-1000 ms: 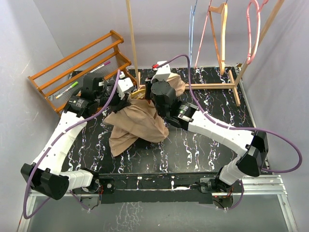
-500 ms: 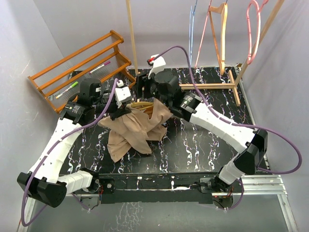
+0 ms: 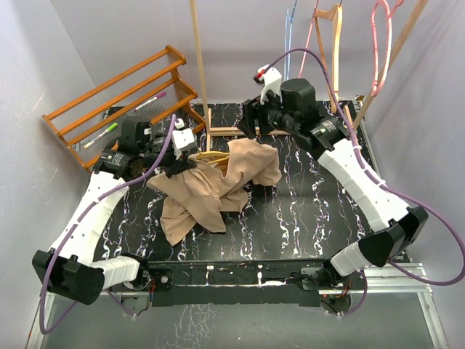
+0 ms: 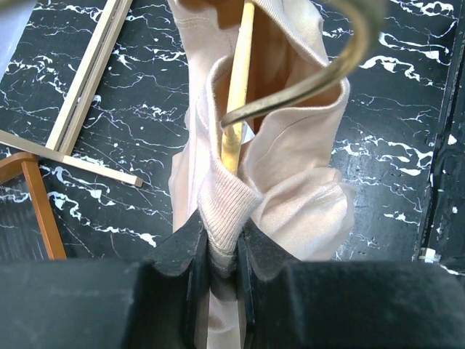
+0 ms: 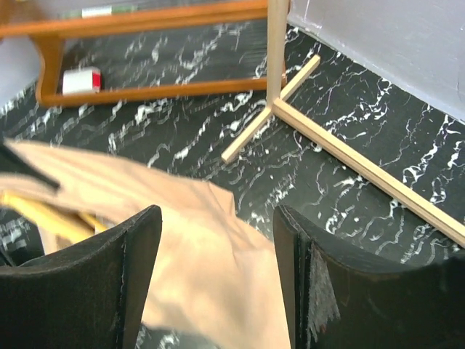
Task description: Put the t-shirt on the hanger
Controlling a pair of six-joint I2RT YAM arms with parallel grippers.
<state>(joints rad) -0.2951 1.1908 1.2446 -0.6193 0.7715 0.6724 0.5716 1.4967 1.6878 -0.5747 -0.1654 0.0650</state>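
My left pincer (image 4: 221, 247) is clamped tight on the ribbed collar of the large, plain tan-beige fabric t-shirt (image 3: 211, 189), pinching a fold of it between both fingers well above the black, white-veined tabletop (image 3: 305, 211). The shirt lies crumpled around the middle of the tabletop, a little toward its left edge, one bunched part reaching toward the far edge. The thin mustard-yellow clothes hanger (image 4: 236, 109) sits inside the neck opening, its bar running down into the collar right at my grip and its curved hook rising out of the fabric. My right pincer (image 5: 216, 218) hangs near the far edge with its fingers apart and nothing between them, the shirt's edge lying below it. The floor bars of a light wooden stand (image 5: 341, 153) lie along that far edge, and an orange-brown slatted wooden rack (image 3: 109, 83) stands at the far left corner.
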